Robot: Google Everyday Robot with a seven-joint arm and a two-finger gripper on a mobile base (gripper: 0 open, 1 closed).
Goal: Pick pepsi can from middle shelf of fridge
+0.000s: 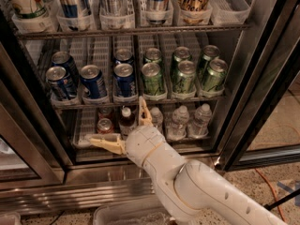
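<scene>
Seen from my remote station: on the middle shelf (70, 105) of the fridge (262, 78), dark-blue cans fill the left lanes. The pepsi can (124, 79) nearest the arm stands upright at the front of the third lane, with green cans (183, 76) to its right. Below that shelf I see the end effector (116, 122) released, one tan finger pointing left and the other up toward the shelf's front edge just right of the pepsi can, with a small red can (104, 125) and clear bottles (179, 122) behind it.
</scene>
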